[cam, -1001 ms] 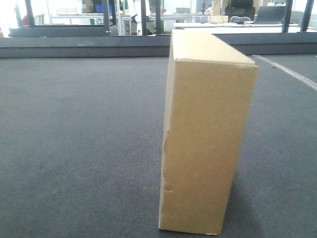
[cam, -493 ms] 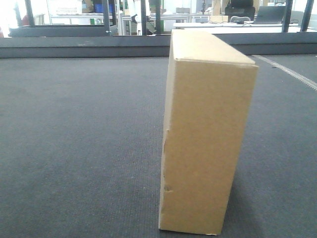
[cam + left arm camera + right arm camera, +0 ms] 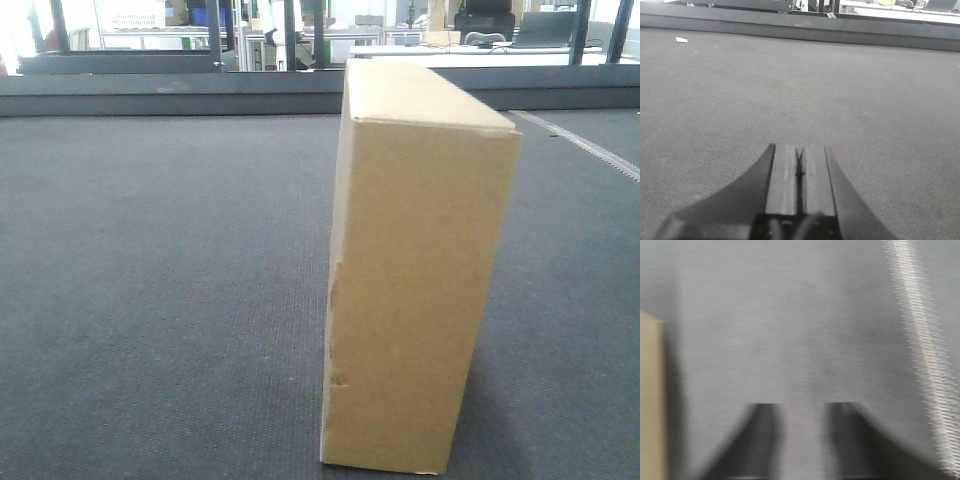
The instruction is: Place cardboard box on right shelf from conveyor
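The cardboard box [image 3: 420, 270] stands upright on its narrow side on the dark grey conveyor [image 3: 150, 280], right of centre and close to the front camera. Small scuffs mark its left front edge. In the left wrist view my left gripper [image 3: 800, 150] hangs low over bare belt [image 3: 790, 90], jaws pressed together with nothing between them. The right wrist view is blurred; there my right gripper [image 3: 802, 407] is open over the belt [image 3: 790, 325], and the tan edge of the box [image 3: 650, 400] shows at far left, apart from the fingers. The right shelf is out of view.
A dark raised edge rail [image 3: 170, 95] bounds the belt's far side, with uprights, desks and a chair beyond. A pale seam line [image 3: 585, 145] crosses the belt at the right; a pale streak [image 3: 920, 355] runs down the right of the right wrist view. A white scrap [image 3: 682, 39] lies far left.
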{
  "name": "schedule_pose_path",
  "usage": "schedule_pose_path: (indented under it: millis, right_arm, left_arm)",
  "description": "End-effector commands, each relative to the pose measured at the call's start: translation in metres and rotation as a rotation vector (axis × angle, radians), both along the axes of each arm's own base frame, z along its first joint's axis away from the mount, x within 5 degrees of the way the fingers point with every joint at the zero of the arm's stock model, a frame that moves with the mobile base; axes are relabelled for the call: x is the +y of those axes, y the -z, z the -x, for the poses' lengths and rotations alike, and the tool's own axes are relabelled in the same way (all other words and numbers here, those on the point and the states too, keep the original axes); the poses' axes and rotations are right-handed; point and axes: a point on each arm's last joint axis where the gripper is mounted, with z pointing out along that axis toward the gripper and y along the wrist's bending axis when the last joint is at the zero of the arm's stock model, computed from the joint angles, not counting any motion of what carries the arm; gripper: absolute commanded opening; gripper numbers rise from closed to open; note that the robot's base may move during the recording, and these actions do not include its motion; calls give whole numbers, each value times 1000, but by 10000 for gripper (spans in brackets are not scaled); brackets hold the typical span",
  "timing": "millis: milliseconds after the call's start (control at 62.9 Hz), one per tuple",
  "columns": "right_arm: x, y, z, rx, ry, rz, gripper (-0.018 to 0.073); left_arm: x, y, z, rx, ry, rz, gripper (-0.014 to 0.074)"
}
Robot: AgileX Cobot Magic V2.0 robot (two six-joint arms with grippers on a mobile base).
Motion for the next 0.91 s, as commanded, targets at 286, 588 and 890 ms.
schedule_pose_path:
  millis: [286,588,890]
  right_arm:
    - [59,-56,-35,-94,-28,-74,632]
    - [115,-59,-39,-89,-181,-100,632]
    - [149,-52,-35,-54,-250,-118,632]
  left_arm:
    - [0,-5,0,-83,-2,10,-116]
    - [0,-5,0,-83,-2,10,-116]
    - [0,-5,0,-83,-2,10,-116]
